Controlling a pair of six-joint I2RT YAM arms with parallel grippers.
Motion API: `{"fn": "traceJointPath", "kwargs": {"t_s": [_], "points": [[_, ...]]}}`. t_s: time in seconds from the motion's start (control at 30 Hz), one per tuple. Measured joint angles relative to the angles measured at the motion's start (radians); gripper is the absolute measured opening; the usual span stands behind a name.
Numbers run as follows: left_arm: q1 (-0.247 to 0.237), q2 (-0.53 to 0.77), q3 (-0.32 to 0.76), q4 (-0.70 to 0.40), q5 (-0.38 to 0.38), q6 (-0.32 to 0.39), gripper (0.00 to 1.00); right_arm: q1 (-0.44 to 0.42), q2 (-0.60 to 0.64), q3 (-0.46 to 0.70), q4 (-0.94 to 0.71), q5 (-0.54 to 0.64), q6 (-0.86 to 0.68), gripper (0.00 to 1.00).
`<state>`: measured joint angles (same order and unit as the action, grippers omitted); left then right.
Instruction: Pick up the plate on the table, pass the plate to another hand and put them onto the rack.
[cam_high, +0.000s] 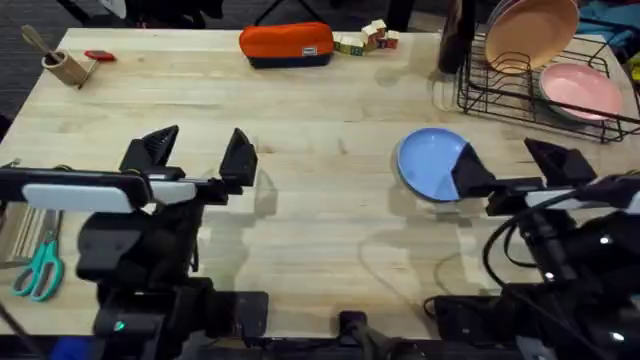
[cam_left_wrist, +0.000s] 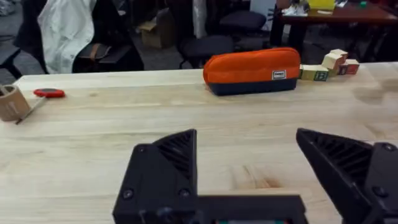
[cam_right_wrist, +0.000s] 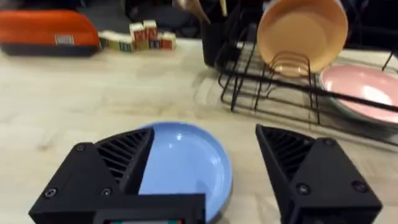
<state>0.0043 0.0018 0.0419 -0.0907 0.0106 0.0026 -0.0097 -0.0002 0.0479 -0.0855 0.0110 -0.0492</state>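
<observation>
1. The plate (cam_high: 430, 165) lies flat on the table (cam_high: 320, 100), just in front of the rack (cam_high: 520, 95) and toward the table's middle from it; a strip of bare wood separates the plate's rim from the rack's front wire.
2. The right gripper (cam_high: 515, 165) hovers at the plate's edge with its jaws spread wide and nothing between them. One finger overlaps the rim; whether it touches the plate is hard to say.
3. In the rack, a peach-orange plate (cam_high: 540, 30) stands upright in a slot, and a pink plate (cam_high: 585, 90) lies tilted beside it. The slots nearer the rack's front corner look free.
4. The left gripper (cam_high: 195, 155) hangs well away from the plate, across open tabletop, its fingers wide apart and empty.
5. Beyond that gripper, an orange pouch (cam_left_wrist: 252, 70) and small wooden blocks (cam_left_wrist: 329, 65) sit along the table's far edge, well clear of the plate.
</observation>
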Motion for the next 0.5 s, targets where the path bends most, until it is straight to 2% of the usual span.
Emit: {"fn": "traceJointPath", "kwargs": {"t_s": [0.1,0.23,0.5], "points": [[0.000,0.027,0.086,-0.069,0.000,0.013,0.993,0.000,0.017,0.100,-0.136,0.001,-0.006,0.993],[0.000,0.119,0.244,-0.113,0.000,0.021,0.993,0.000,0.096,0.303,-0.277,0.004,-0.011,0.994],[0.000,0.431,0.588,-0.156,0.014,0.027,0.994,0.000,0.394,0.697,-0.485,0.004,-0.011,0.994]]}}
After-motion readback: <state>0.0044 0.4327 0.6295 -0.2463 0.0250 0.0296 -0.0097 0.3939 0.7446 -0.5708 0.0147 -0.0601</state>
